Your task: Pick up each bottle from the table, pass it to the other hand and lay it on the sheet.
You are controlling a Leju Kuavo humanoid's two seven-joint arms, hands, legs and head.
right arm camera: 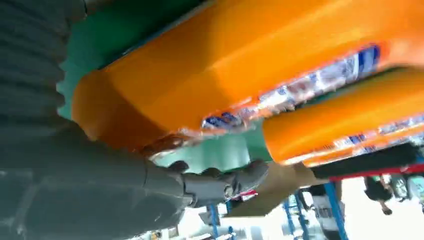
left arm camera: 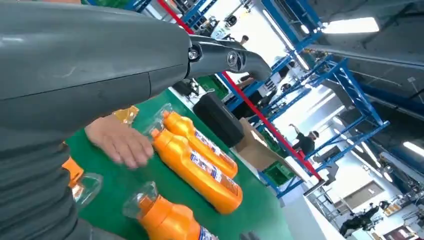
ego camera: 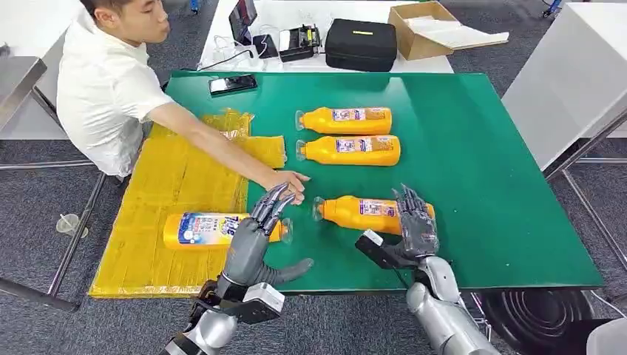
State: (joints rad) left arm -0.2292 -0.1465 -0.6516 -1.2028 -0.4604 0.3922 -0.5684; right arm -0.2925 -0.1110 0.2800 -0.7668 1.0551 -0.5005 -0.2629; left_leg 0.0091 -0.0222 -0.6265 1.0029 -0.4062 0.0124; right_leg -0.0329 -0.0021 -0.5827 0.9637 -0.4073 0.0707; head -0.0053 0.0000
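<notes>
Four orange bottles with clear caps lie on their sides. One (ego camera: 211, 229) rests on the yellow sheet (ego camera: 170, 200) at the table's left. My left hand (ego camera: 255, 240) hovers over its cap end, fingers spread, holding nothing. The nearest bottle on the green table (ego camera: 362, 213) (right arm camera: 225, 75) (left arm camera: 170, 222) lies well back from the front edge. My right hand (ego camera: 415, 225) (right arm camera: 100, 185) reaches over its base end with fingers extended, not closed around it. Two more bottles (ego camera: 347, 120) (ego camera: 351, 149) lie side by side farther back.
A person sits at the left and stretches a hand (ego camera: 290, 182) (left arm camera: 120, 142) onto the table between my hands. At the far edge are a phone (ego camera: 233, 83), a black case (ego camera: 361, 44) and a cardboard box (ego camera: 418, 33). The green table (ego camera: 503, 185) is bare at right.
</notes>
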